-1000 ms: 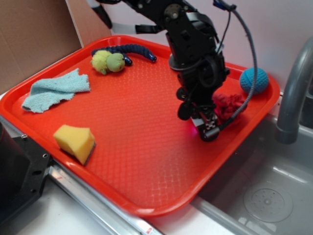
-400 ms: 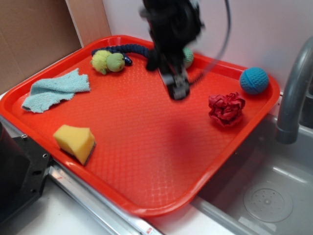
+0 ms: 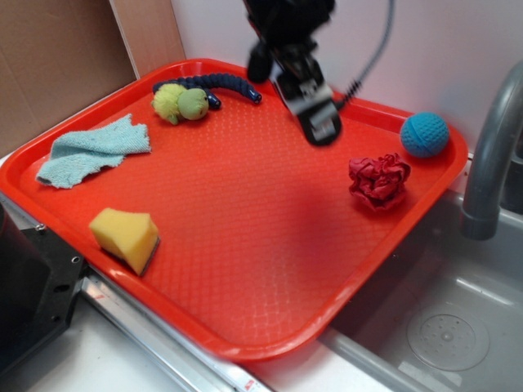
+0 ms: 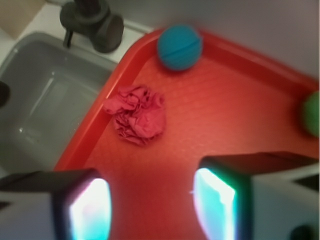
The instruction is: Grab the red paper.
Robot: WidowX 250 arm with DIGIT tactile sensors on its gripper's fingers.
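Red paper [image 3: 379,180]: a crumpled dark red wad, lying on the orange-red tray [image 3: 245,245] close to its right edge, free of any grip. Near it, farther back in the right far corner, a blue knitted ball [image 3: 424,135], apart from the wad.

Gripper [image 3: 317,114] raised above the tray's far middle, blurred in the exterior view, well left of the wad and touching nothing. In the wrist view, jaws spread wide and empty, one glowing pad at the lower left, the other at the lower right, bare tray surface between them; red paper [image 4: 137,115] ahead of the gap, toward the tray's rim, the blue ball [image 4: 180,47] beyond it, a green ball [image 4: 312,114] at the right border.

At the far left of the tray, a yellow-green knitted toy [image 3: 181,103] touching a dark blue rope [image 3: 214,82] curving along the far rim. On the left side, a pale blue cloth [image 3: 91,152], rumpled and flat. In the near left area, a yellow sponge [image 3: 125,237]. To the right of the tray, a grey sink [image 3: 441,318] with a grey faucet [image 3: 489,155] rising beside the tray's right corner.
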